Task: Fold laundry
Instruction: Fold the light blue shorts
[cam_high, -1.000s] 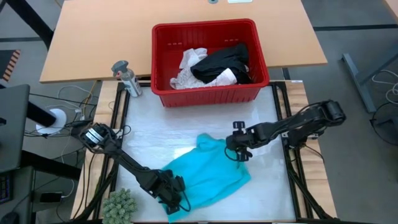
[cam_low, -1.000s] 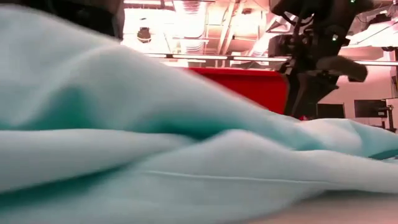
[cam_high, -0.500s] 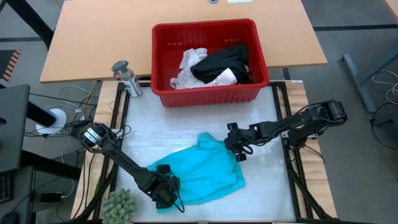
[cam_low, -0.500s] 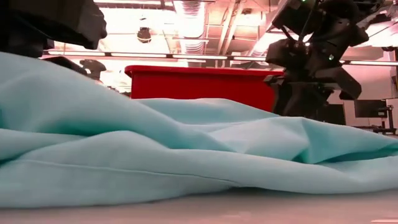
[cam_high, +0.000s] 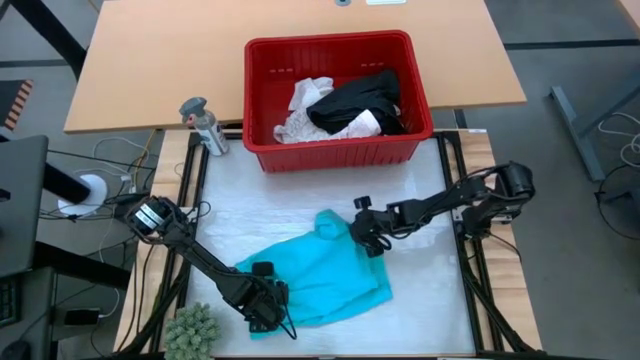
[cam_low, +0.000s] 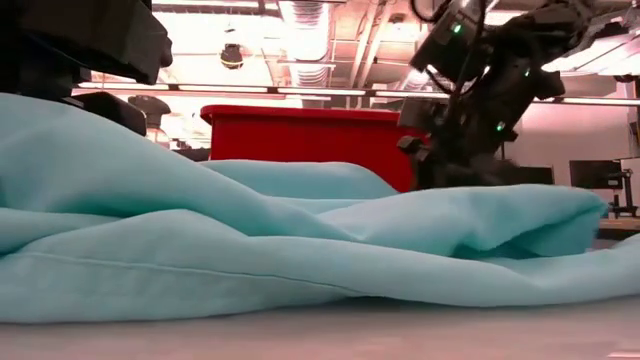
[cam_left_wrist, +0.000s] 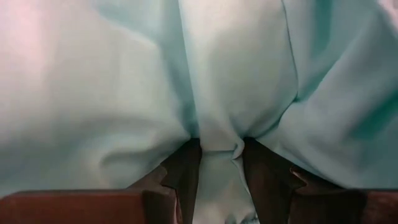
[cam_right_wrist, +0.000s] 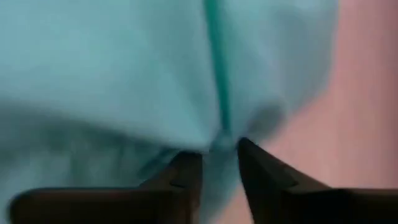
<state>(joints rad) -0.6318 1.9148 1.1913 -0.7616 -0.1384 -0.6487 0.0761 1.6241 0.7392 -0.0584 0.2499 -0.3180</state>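
On teal garment (cam_high: 325, 275), both arms outstretched

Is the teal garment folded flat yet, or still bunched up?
Still bunched. The teal garment lies rumpled on the table, pinched by the left gripper with the right gripper closing on it at the opposite edge.
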